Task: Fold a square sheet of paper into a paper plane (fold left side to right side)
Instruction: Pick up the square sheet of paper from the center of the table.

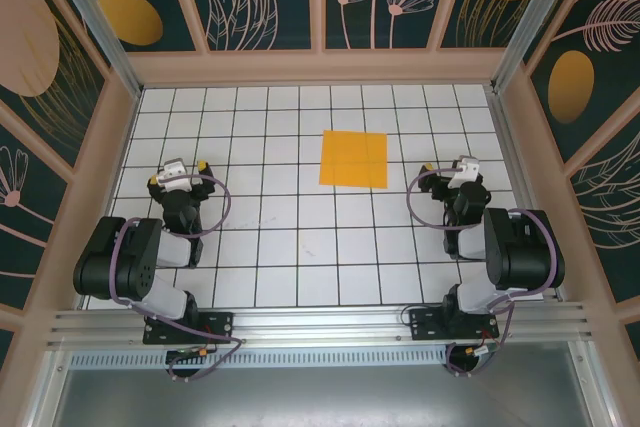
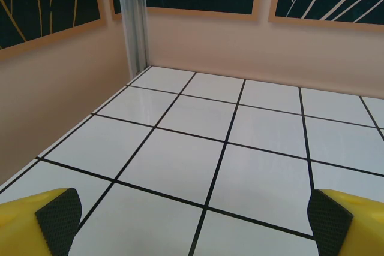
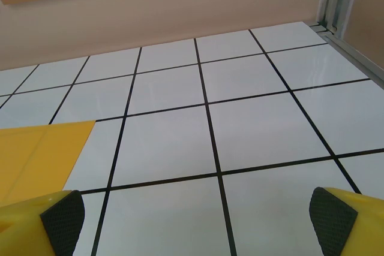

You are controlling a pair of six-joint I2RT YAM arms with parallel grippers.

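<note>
While the square sheet of paper (image 1: 354, 159) lies flat on the table (image 1: 290, 247), nearer the right arm (image 1: 515, 247), both arms' jaws stand released and empty. Thin paper may slide or crumple when its left edge is pinched, skewing the fold.

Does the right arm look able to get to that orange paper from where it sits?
Probably yes. The paper lies flat on the table a little to the left of the right gripper. The jaws are open, and nothing stands between gripper and paper.
</note>
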